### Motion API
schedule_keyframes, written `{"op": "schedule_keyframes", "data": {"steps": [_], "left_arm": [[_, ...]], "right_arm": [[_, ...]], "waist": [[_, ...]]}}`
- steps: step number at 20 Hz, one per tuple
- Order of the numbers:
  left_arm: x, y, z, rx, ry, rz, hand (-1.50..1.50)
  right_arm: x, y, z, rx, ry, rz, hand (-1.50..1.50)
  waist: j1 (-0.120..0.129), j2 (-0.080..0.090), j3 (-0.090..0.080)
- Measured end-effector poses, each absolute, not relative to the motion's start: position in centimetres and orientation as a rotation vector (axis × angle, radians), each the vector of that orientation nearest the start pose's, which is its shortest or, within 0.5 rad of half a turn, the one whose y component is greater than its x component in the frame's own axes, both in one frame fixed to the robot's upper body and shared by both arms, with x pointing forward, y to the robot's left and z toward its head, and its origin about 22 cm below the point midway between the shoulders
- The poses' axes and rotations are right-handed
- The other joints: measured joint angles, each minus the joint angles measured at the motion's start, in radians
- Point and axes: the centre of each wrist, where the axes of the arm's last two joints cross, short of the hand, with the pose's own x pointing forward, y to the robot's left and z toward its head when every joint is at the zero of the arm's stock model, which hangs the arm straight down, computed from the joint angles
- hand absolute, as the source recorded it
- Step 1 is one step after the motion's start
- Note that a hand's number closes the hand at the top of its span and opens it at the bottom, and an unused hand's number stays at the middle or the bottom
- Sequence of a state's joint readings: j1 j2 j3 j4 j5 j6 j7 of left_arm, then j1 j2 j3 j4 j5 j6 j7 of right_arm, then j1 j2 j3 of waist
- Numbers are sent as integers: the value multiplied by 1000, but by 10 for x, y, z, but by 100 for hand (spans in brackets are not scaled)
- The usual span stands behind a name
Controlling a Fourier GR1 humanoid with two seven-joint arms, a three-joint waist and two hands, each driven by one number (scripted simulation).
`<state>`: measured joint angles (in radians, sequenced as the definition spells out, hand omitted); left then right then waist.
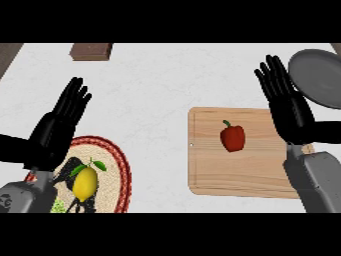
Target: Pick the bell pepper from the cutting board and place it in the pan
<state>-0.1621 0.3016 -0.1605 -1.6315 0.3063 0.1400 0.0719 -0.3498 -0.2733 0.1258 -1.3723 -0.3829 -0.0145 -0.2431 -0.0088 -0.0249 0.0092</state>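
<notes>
Bell pepper (233, 137), just one, sits on the cutting board (217, 175), one pan (326, 78) at 1 o'clock, left hand (55, 131) and right hand (291, 107) fingers both straight, released.

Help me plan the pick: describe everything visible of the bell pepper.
The bell pepper is red and glossy with a short green stem pointing toward the far edge. It lies near the middle of the wooden cutting board, whole and untouched. The right hand is open just beside it, not touching.

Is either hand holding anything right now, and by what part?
Nothing is held. Both the left hand and right hand are open with straight fingers; the red bell pepper lies untouched on the wooden cutting board.
</notes>
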Motion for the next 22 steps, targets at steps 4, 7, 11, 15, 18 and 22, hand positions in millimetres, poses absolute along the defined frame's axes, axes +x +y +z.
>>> {"op": "schedule_keyframes", "data": {"steps": [4,7,11,15,18,22], "left_arm": [[269,231,52,-63,-1688,-102,0],[265,226,43,-46,-1704,-123,0],[255,217,25,-51,-1696,-120,0],[249,211,13,-60,-1691,-125,0],[251,206,11,-63,-1689,-125,0],[248,204,10,-68,-1691,-125,0]], "right_arm": [[332,-251,76,334,-1904,190,150],[341,-272,97,301,-1897,373,150],[329,-316,75,142,-1837,374,-150],[313,-356,71,82,-1832,500,-150],[312,-366,79,15,-1836,607,-150],[319,-364,97,-39,-1795,754,-150]], "waist": [[10,17,-5],[14,22,-10],[9,25,-9],[6,26,-9],[7,25,-9],[12,25,-9]]}}
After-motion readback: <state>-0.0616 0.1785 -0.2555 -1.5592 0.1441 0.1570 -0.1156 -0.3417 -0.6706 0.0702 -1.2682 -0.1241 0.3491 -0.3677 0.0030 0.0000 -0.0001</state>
